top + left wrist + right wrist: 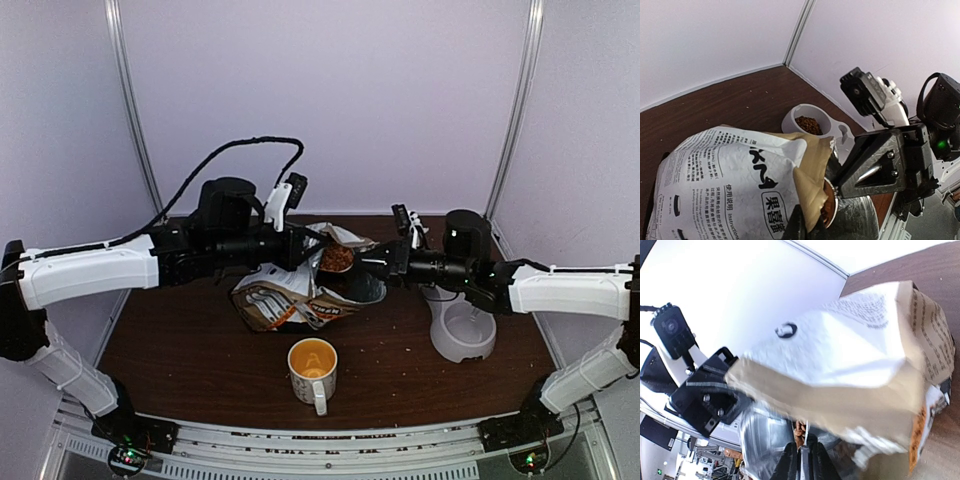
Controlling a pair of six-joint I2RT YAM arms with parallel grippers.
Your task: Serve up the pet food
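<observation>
the left gripper pinches the tan lip of the soft, crinkly bag, holding its mouth open. the right gripper is closed on what looks like a thin scoop handle, with the pet food heaped just beyond its fingertips: light, loose pellets, likely to spill unless carried level by that handle.

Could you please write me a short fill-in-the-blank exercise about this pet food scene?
1. The left gripper pinches the mouth of the ___.
2. The white bowl holds some ___.
3. The orange-lined mug stands ___.
Missing words: bag; kibble; upright.
</observation>
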